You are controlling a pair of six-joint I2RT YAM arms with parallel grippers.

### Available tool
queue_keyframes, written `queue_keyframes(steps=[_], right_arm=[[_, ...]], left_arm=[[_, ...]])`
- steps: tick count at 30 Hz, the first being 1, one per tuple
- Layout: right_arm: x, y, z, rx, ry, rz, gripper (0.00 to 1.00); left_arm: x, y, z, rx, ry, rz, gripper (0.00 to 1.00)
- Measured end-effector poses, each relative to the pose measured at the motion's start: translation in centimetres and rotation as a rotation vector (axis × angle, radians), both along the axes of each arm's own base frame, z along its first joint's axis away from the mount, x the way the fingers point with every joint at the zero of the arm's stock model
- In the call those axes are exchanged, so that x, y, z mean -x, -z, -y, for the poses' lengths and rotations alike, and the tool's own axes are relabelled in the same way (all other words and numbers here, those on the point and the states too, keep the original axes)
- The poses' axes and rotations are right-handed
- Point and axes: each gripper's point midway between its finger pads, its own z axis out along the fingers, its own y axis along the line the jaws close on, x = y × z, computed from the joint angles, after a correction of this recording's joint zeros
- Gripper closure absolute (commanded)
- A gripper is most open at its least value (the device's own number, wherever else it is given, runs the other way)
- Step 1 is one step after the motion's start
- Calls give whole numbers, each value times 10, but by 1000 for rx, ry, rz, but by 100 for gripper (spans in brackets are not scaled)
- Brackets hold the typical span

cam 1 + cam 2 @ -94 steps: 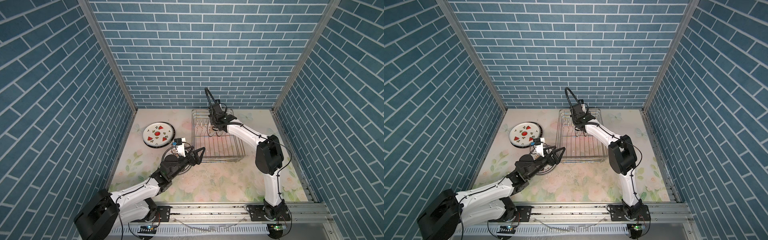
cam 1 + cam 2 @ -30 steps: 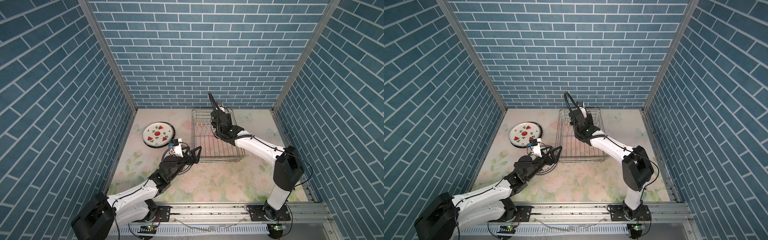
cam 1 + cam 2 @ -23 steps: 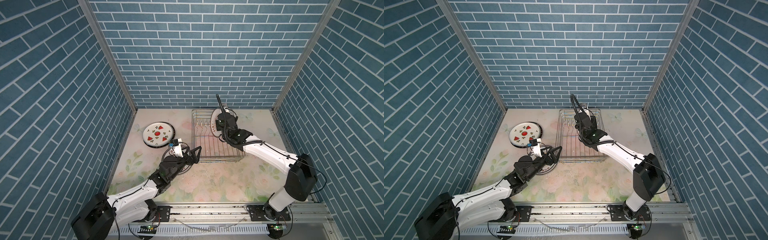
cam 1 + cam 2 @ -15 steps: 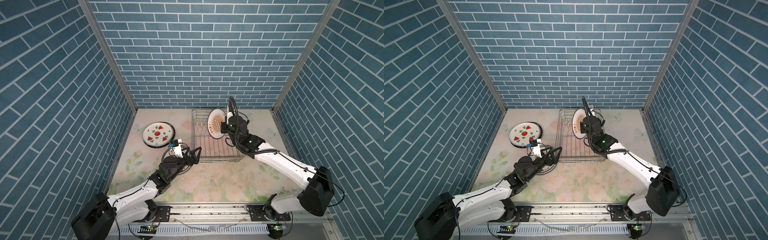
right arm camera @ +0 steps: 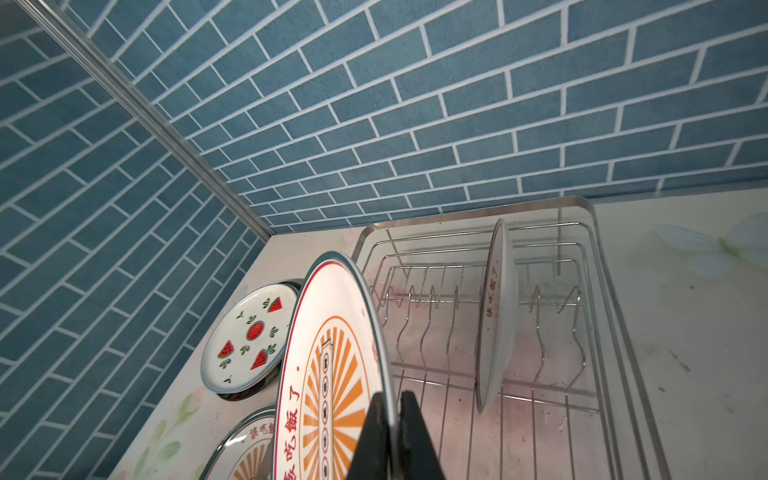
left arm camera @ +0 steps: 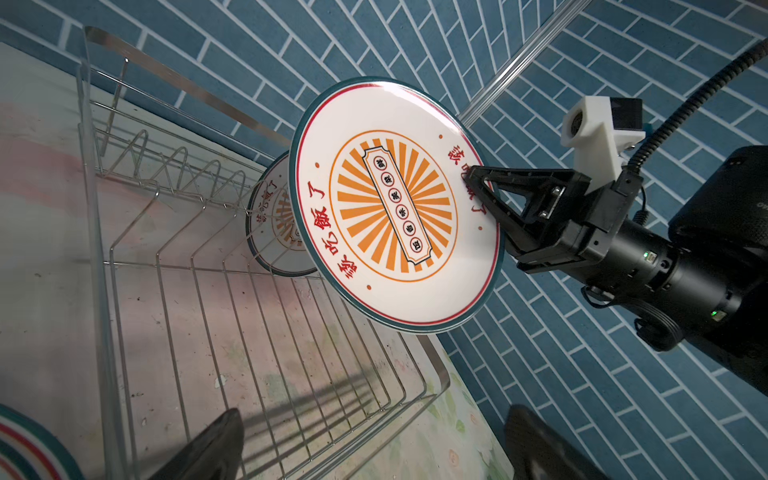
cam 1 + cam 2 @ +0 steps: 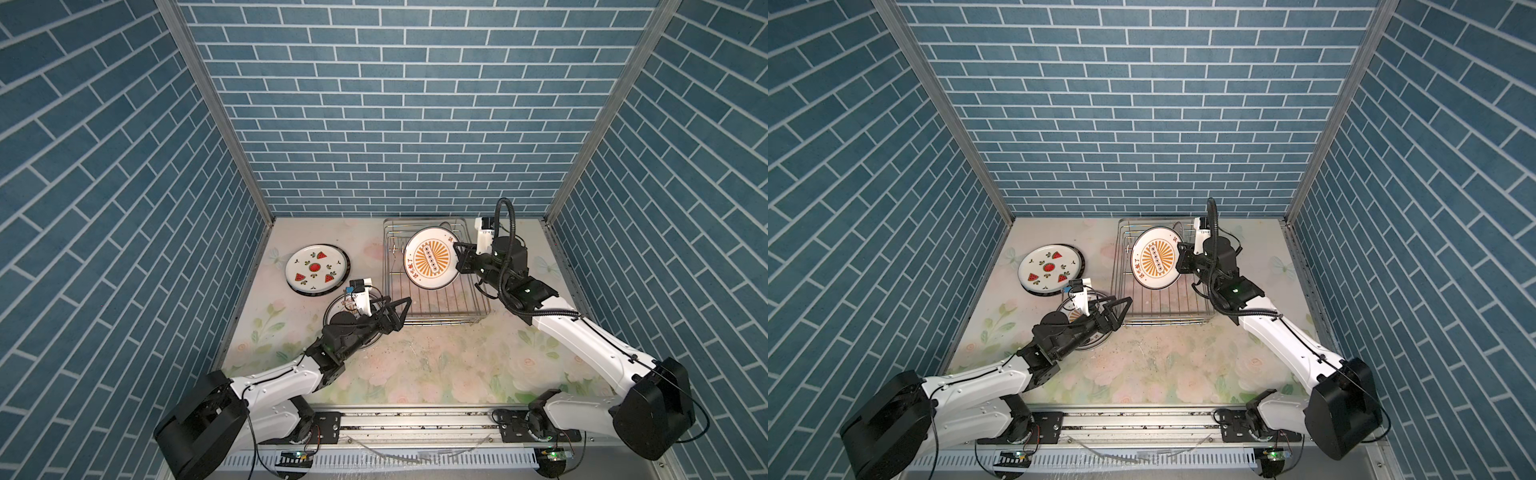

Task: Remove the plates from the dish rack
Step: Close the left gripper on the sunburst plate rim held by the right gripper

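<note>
right gripper [image 7: 459,261]: my jaws are clamped on the right edge of the orange-sunburst plate [image 7: 430,259]. In the right wrist view my two fingers [image 5: 415,444] pinch its rim from either face.
orange-sunburst plate: it hangs tilted on edge in my grip, lifted above the wire floor of the dish rack [image 7: 484,309], over the rack's far half. Its patterned face, with red lettering and a dark green rim, is turned left towards my other arm.
left gripper [image 7: 402,313]: my jaws are spread wide with nothing between them. It hovers just outside the rack's near left corner, pointing at the rack.
flat sunburst plate [image 7: 336,306]: it lies flat on the table, mostly hidden under my left wrist.
second sunburst plate [image 5: 494,316]: it stands upright between the prongs [image 5: 415,297] in the far part of the rack, behind the one I hold. It is the one plate I can see in the rack.
watermelon plate [image 7: 316,268]: it lies face up on the far left of the table, well apart from the rack, on top of a dark-rimmed plate [image 7: 322,293].
table [image 7: 436,365]: it has a pale floral surface, and the rack sits far of centre.
</note>
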Motion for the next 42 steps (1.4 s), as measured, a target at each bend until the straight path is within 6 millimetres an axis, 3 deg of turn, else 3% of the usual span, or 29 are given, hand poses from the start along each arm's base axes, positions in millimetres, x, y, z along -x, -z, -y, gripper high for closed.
queue_keyframes(steps=[4, 9, 17, 24, 33, 38, 42], right_arm=[[21, -4, -4, -88, -74, -4, 100], [42, -4, -7, -165, -148, 6, 100], [54, 21, -11, -200, -202, -2, 100], [56, 12, -15, -239, -233, 68, 100], [57, 11, -14, -250, -235, 96, 100], [59, 14, -14, -257, -244, 110, 100], [59, 22, -14, -248, -242, 94, 100]], left_arm=[[0, -5, 2, 45, 5, -2, 4], [1, -6, 0, 107, 3, -13, 20], [-2, 1, -6, 150, -32, -53, 38], [-2, 1, -6, 172, -35, -79, 65], [-2, -2, -5, 172, -30, -88, 66], [-3, -1, -2, 174, -22, -96, 77], [-5, 6, 2, 165, -16, -115, 77]])
